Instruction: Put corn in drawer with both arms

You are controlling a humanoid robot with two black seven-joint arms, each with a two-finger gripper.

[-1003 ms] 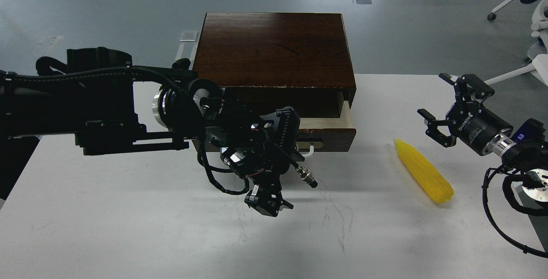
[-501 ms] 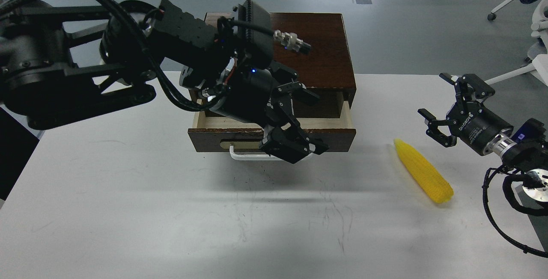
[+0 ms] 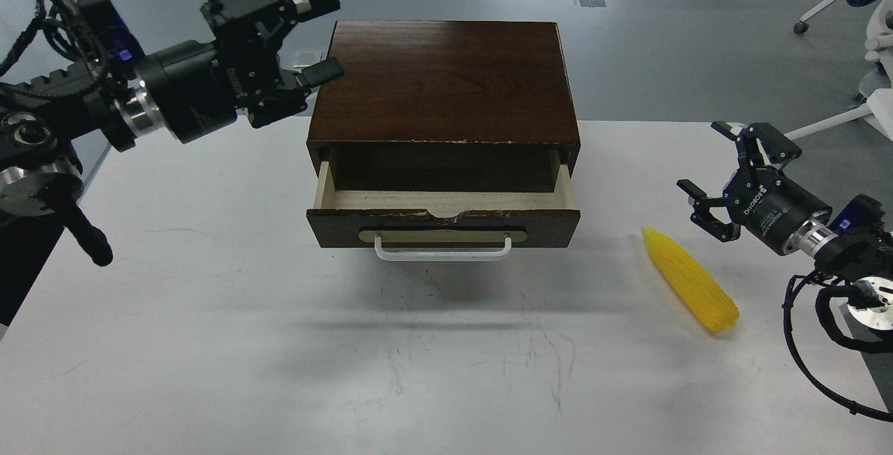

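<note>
The yellow corn [image 3: 689,278] lies on the white table, right of the cabinet, its tip pointing up-left. The dark brown drawer [image 3: 444,226] is pulled partly out, showing a pale wood interior that holds nothing, with a white bar handle [image 3: 442,254] on its front. My left gripper [image 3: 322,36] is open and empty, raised at the cabinet's back left corner, away from the drawer. My right gripper [image 3: 708,176] is open and empty, above and just right of the corn's tip, not touching it.
The cabinet [image 3: 446,78] stands at the table's far middle edge. The white table [image 3: 418,343] stretches in front. Office chair legs [image 3: 837,15] and a desk foot stand on the grey floor at the back right.
My left arm has swung up and left, from the drawer front and handle to the cabinet's back left corner. The drawer stays pulled out. My right gripper has not moved.
</note>
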